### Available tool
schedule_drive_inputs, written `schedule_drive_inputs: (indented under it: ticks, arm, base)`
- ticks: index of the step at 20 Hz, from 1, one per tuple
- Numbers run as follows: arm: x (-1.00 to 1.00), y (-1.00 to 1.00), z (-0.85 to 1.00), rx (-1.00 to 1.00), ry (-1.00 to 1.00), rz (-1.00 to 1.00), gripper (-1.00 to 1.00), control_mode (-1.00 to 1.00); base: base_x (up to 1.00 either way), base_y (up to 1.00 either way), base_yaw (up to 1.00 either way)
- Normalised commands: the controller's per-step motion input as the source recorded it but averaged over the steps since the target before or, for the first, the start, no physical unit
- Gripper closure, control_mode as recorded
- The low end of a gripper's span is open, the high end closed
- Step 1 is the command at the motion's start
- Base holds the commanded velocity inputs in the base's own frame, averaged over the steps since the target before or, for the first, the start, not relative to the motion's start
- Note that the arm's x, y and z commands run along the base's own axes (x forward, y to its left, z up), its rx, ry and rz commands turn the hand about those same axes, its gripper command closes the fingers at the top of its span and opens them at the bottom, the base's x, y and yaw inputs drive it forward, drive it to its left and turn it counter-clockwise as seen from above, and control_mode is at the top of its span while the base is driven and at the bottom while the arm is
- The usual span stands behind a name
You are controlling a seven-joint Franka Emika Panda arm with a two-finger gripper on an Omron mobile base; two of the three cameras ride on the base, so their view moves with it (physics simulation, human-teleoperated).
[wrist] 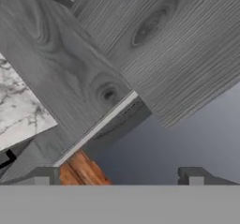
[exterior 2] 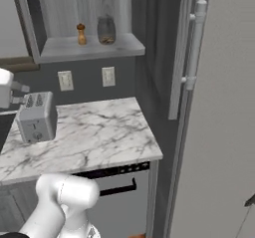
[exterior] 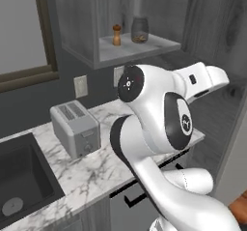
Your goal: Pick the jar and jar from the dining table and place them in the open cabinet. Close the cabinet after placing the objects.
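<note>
The open cabinet (exterior: 140,46) hangs above the marble worktop (exterior: 96,169), and on its shelf a glass jar (exterior: 139,30) with a dark fill stands near the front right corner, with a small brown wooden-topped jar (exterior: 116,35) just beside it toward the shelf's middle, the two apart and both upright. On the worktop below, a silver toaster (exterior: 75,127) sits near the back edge beside the dark sink (exterior: 24,177) at the left end. The pincer (wrist: 117,178) is released, its tips spread wide with nothing between them, facing grey wood-grain panels.
</note>
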Motion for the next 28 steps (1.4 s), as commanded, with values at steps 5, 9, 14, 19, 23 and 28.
schedule_drive_inputs:
  ticks: [5,9,14,19,23,28]
  arm:
    - [0.00,0.00,0.00,0.00,0.00,0.00,-1.00,1.00]
    - [0.00,0.00,0.00,0.00,0.00,0.00,-1.00,1.00]
    - [0.00,0.00,0.00,0.00,0.00,0.00,-1.00,1.00]
    - [0.00,0.00,0.00,0.00,0.00,0.00,-1.00,1.00]
    - [0.00,0.00,0.00,0.00,0.00,0.00,-1.00,1.00]
    - [0.00,0.00,0.00,0.00,0.00,0.00,-1.00,1.00]
  base:
    - [-0.65,0.00,-0.39]
    - [-0.51,0.00,-0.54]
    - [-0.41,0.00,-0.60]
    - [-0.38,0.00,-0.62]
    - [-0.37,0.00,-0.64]
    - [-0.35,0.00,-0.65]
